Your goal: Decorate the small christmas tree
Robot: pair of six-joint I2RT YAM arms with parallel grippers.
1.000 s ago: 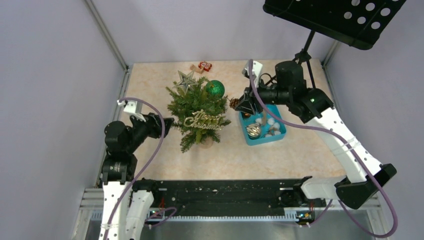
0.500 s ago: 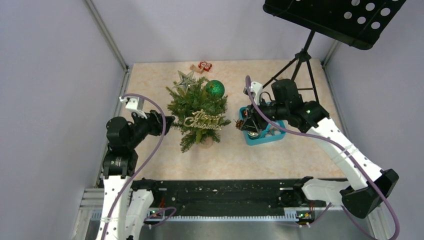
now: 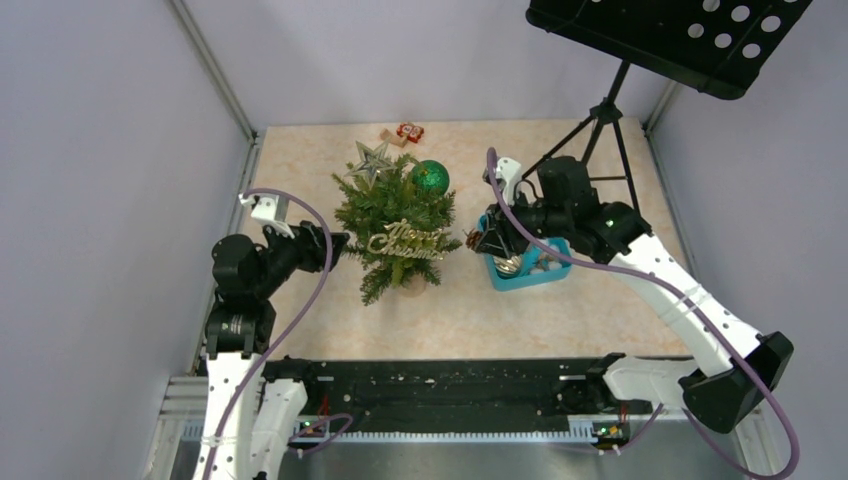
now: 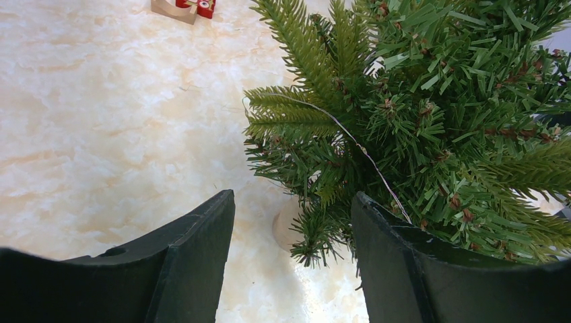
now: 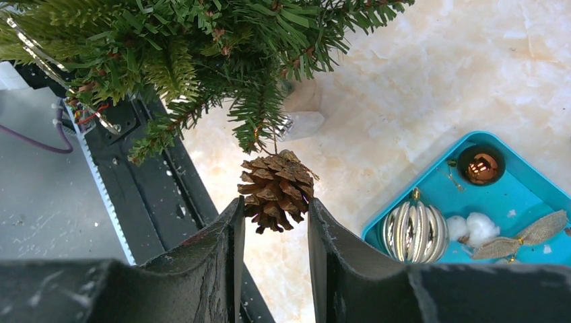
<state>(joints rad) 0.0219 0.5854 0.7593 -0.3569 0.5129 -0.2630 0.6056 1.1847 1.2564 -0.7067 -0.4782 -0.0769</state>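
Starting nearest the bases: left gripper [image 4: 293, 202] stands wide open at the left flank of the small christmas tree [image 4: 417, 114], with a low branch tip between its fingers; whether either pad presses the needles is unclear. Right gripper [image 5: 273, 205] is closed partway on a brown pine cone [image 5: 275, 185], pinching its lower half and holding it just beside the tree's right lower branches, between the tree and the teal tray [image 5: 532, 195] with a ribbed silver ball [image 5: 411, 232]. Farther back, the tree stands upright mid-table, carrying a gold sign [image 3: 407, 241], green ball [image 3: 431, 177] and silver star [image 3: 371, 160].
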